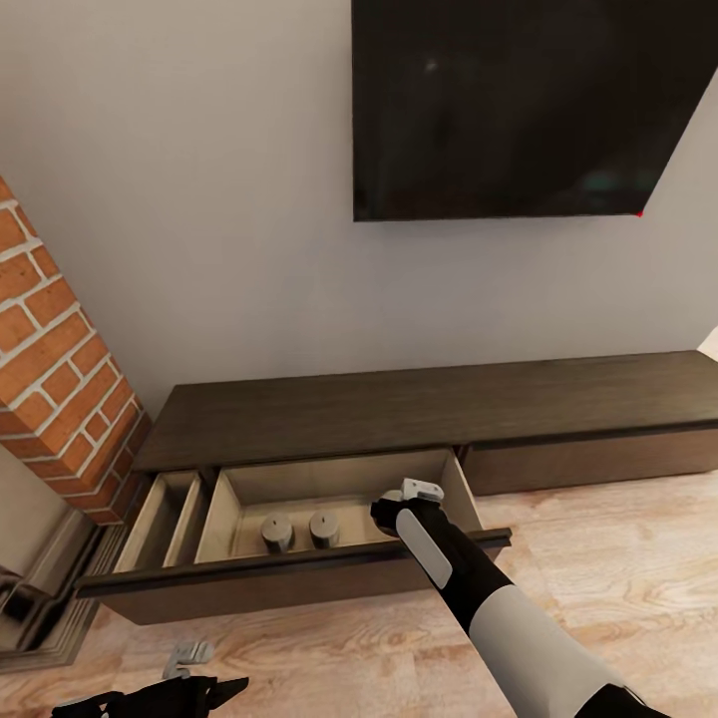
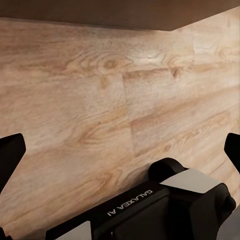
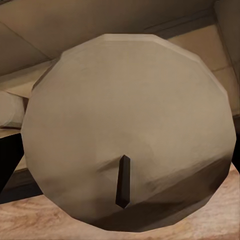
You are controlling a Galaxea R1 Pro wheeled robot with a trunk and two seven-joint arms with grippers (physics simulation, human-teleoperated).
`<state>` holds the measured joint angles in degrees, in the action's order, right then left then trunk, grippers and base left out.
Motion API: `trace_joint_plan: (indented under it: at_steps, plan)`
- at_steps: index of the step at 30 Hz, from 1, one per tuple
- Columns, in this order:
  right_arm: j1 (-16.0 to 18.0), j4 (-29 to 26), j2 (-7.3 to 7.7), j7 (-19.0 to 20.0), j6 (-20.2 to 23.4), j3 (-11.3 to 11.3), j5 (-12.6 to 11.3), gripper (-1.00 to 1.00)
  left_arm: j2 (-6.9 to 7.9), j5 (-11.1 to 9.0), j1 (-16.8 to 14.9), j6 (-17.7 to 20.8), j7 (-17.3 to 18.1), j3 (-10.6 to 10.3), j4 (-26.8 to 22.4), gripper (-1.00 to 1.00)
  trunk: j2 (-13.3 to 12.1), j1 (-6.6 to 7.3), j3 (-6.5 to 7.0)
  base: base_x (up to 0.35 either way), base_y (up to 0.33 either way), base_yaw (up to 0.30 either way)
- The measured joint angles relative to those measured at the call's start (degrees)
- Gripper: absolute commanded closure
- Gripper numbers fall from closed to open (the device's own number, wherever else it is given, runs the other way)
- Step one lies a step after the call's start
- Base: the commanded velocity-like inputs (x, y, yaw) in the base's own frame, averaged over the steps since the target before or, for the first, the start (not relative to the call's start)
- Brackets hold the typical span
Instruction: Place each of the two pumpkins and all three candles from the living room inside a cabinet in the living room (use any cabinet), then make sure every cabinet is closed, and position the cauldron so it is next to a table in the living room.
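Observation:
The long dark-brown cabinet stands against the wall with a wide drawer pulled out, its inside pale. Two short grey-brown candles stand upright side by side in it. My right gripper reaches over the drawer's right part, just right of them. In the right wrist view a third candle sits very close between the dark fingers, its flat top and dark wick facing the camera, tilted. My left gripper hangs open low over the wood floor. No pumpkin, cauldron or table is in view.
A red brick column rises left of the cabinet, with a stone hearth edge at its foot. A dark TV screen hangs on the wall above. A narrower open compartment lies left of the candles. A shut cabinet front continues to the right.

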<state>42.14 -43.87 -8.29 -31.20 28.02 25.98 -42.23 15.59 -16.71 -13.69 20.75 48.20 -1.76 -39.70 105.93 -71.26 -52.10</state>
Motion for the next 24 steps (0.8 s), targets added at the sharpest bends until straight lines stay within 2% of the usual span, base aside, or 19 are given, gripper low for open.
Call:
trace_joint_plan:
  at_steps: [17,24]
  plan:
    - [0.14,0.23,0.0,0.0,0.36,0.0,-0.08,1.0,0.0,-0.01,0.0,0.01,0.0,-0.06,0.0,-1.0,0.0,0.0,0.0,0.064,0.004,0.0]
    - [2.36,4.52,-0.08,0.0,0.42,-0.1,-0.1,1.0,0.0,-0.01,0.0,0.0,0.0,-0.02,0.0,-1.0,0.0,0.0,0.0,0.002,0.0,0.0]
